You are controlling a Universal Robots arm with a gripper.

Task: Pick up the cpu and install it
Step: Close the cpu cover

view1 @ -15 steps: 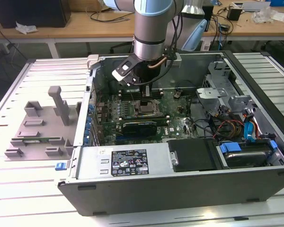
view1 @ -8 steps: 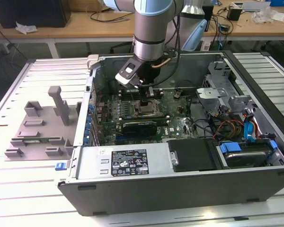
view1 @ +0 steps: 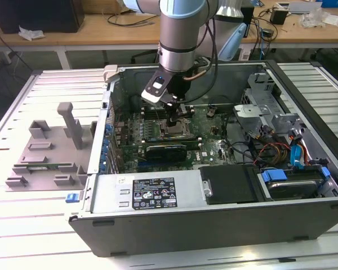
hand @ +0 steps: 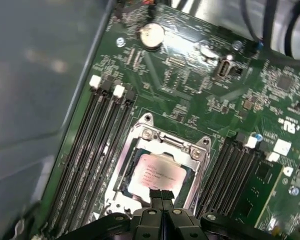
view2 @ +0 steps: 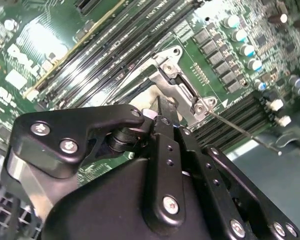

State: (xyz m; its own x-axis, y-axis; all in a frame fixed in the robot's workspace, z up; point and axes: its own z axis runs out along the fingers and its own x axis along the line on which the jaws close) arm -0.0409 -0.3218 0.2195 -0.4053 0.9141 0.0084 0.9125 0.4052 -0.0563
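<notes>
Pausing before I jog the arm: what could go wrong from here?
1. The end effector sits at the edge of the cpu, which lies in the socket; pushing down could damage both if the cpu lies askew.
2. Memory slots flank the socket closely; a sideways jog could strike them.

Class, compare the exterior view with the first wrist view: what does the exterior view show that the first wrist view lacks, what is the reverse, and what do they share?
The exterior view adds the open computer case on a slatted table, the robot arm reaching down into it, and a grey fixture on the exterior view's left. The first wrist view adds the cpu lying in its socket frame, a coin battery and memory slots. Both share the green motherboard and the gripper, shut, poised at the cpu's edge.
</notes>
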